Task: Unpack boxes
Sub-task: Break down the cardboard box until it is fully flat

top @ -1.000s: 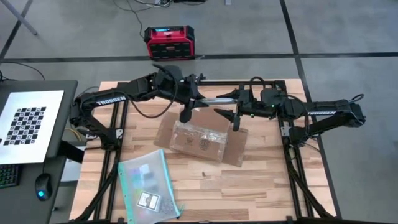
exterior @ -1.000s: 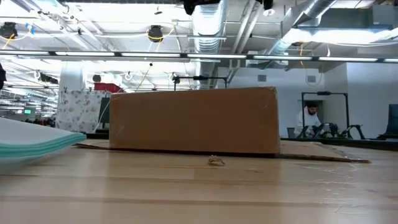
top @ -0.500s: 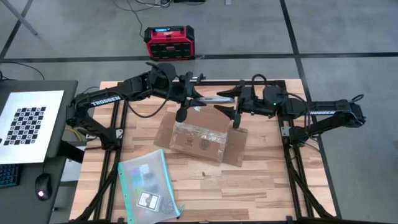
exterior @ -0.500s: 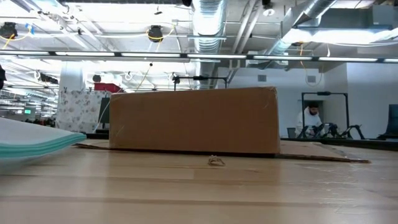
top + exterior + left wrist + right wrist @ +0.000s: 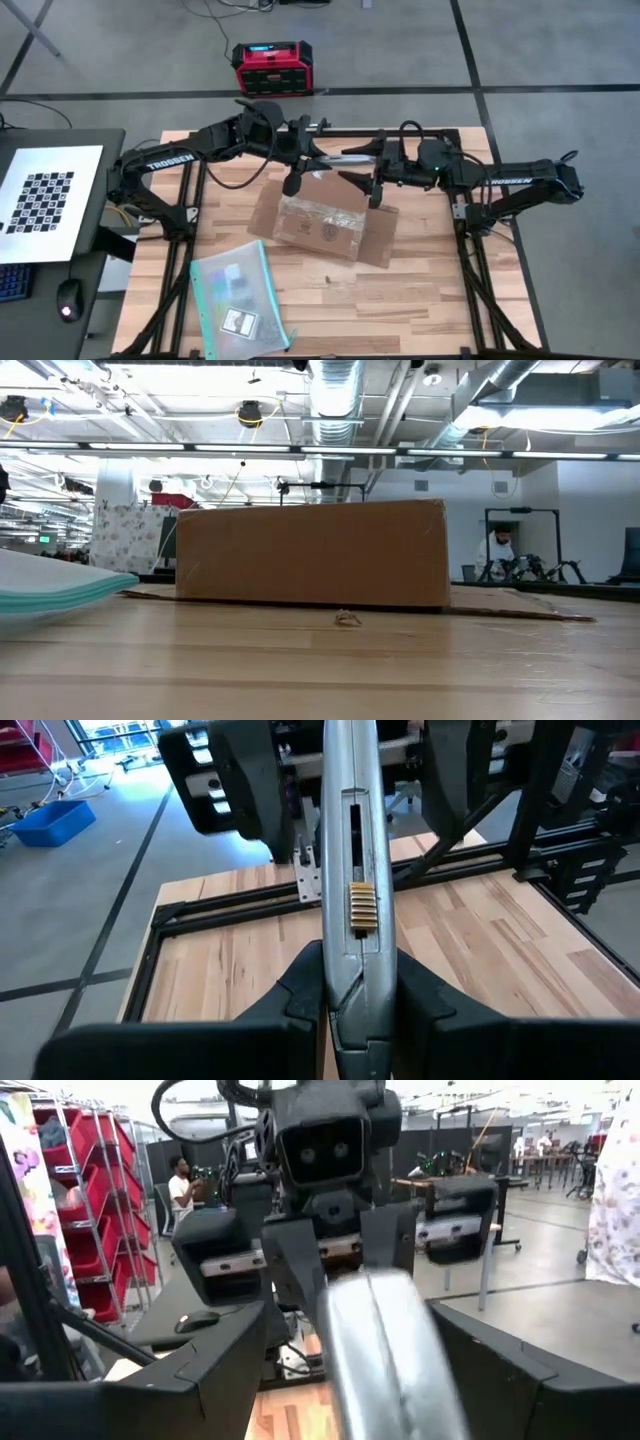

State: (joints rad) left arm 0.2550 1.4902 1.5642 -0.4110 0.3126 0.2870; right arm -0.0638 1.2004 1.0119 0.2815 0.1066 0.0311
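The left gripper is clamped on a silver utility knife held level above the far edge of the cardboard box. The right gripper, fingers spread on either side of the knife's other end, faces it from the right. The box sits mid-table, flaps splayed, with 1 teal-edged pouch near its front-left.

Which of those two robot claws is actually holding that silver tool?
The left gripper: its fingers are clamped on the silver utility knife. The right gripper faces it with fingers spread around the knife's other end, above the cardboard box.
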